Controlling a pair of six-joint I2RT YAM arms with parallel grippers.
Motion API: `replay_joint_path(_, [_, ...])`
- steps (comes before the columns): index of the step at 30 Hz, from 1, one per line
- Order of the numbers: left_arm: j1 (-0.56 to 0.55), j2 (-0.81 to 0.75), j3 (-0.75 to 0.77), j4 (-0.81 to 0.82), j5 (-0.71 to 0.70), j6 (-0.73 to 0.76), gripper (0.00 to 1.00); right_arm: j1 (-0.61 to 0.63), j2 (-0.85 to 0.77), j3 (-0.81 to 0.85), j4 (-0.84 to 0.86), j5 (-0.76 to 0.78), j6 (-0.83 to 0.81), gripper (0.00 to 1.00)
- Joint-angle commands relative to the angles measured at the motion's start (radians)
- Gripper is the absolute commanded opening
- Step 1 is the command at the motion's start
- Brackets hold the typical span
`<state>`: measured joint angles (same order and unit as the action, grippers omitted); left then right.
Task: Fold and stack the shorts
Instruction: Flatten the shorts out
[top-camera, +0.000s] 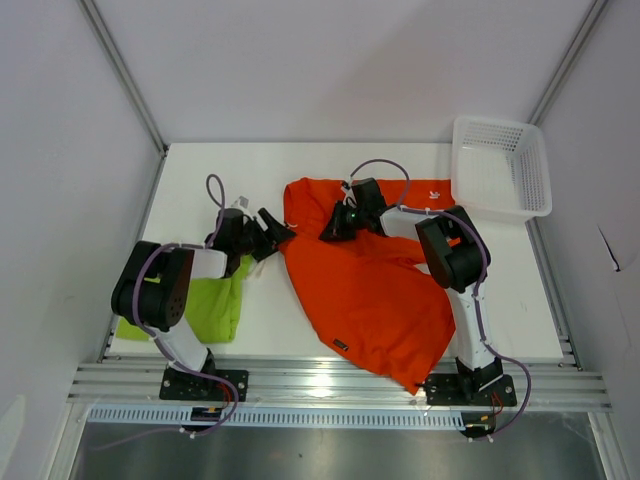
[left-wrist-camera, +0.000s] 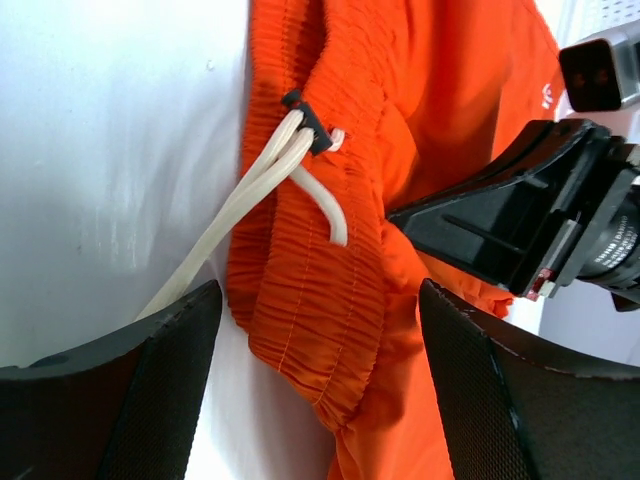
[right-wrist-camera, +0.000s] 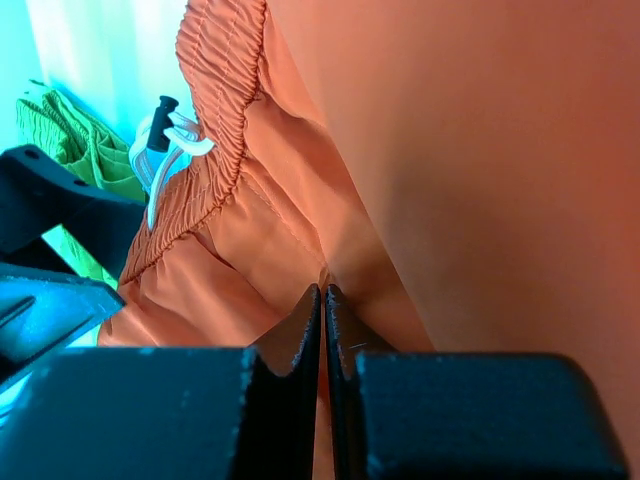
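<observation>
Fabric fills the near middle of the table (top-camera: 270, 320): the orange-red shorts (top-camera: 370, 300) lie rumpled, one hem drooping over the near edge beside the right arm's base. Their long axis slants from there to the far left, where the waistband (left-wrist-camera: 300, 300) sits. The lime green shorts (top-camera: 215, 305) lie bunched at the near left, largely hidden under the left arm, so whether they are folded is unclear. Further in, the left gripper (top-camera: 272, 233) is the one nearer the waistband. Its jaws stand wide and hold nothing, straddling the gathered band, which runs lengthways between them with the white drawstrings (left-wrist-camera: 250, 190) trailing onto the table. Just right of it, the right gripper (top-camera: 335, 228) is closed tight, apparently pinching a thin fold of orange cloth. The right arm covers part of the shorts' right side. A white mesh basket (top-camera: 500, 165) stands at the far right corner.
</observation>
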<state>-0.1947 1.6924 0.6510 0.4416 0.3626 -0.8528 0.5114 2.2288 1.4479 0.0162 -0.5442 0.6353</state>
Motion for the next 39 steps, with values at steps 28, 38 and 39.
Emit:
replay_joint_path(28, [0.015, -0.017, -0.099, 0.417, 0.101, -0.135, 0.68, 0.001, 0.048, 0.008, 0.018, -0.046, 0.015, 0.04])
replay_joint_path(38, [-0.025, -0.014, -0.122, 0.436, 0.065, -0.147, 0.68, -0.001, 0.061, 0.016, 0.028, -0.051, 0.026, 0.04])
replay_joint_path(39, [-0.034, 0.009, -0.123, 0.447, 0.062, -0.152, 0.70, -0.001, 0.061, 0.016, 0.028, -0.051, 0.029, 0.04])
